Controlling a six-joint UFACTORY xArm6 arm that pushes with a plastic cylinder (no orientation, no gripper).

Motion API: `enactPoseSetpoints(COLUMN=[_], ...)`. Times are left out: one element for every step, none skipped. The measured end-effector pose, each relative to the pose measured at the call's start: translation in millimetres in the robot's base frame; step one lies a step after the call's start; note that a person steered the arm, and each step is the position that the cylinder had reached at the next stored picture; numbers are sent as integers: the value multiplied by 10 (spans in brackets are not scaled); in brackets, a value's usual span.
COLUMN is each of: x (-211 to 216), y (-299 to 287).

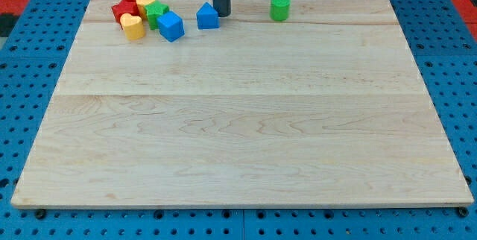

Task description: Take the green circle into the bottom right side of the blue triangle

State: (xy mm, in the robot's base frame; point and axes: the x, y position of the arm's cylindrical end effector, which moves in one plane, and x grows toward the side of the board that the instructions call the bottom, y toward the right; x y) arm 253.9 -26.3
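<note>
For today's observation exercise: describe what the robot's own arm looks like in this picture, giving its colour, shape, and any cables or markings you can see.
Only the rod shows: a straight, dark grey to black cylinder coming down from the view's top edge, plain and smooth, with no visible cables, labels or markings. My tip is its blunt lower end, just right of the blue triangle and left of the green circle. The rest of the arm is out of frame.
</note>
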Motion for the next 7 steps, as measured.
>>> enactPoseSetpoints(x=[0,-17,-4,57,103,145,249], y=[-129,-694,-489,111,625,943,1292])
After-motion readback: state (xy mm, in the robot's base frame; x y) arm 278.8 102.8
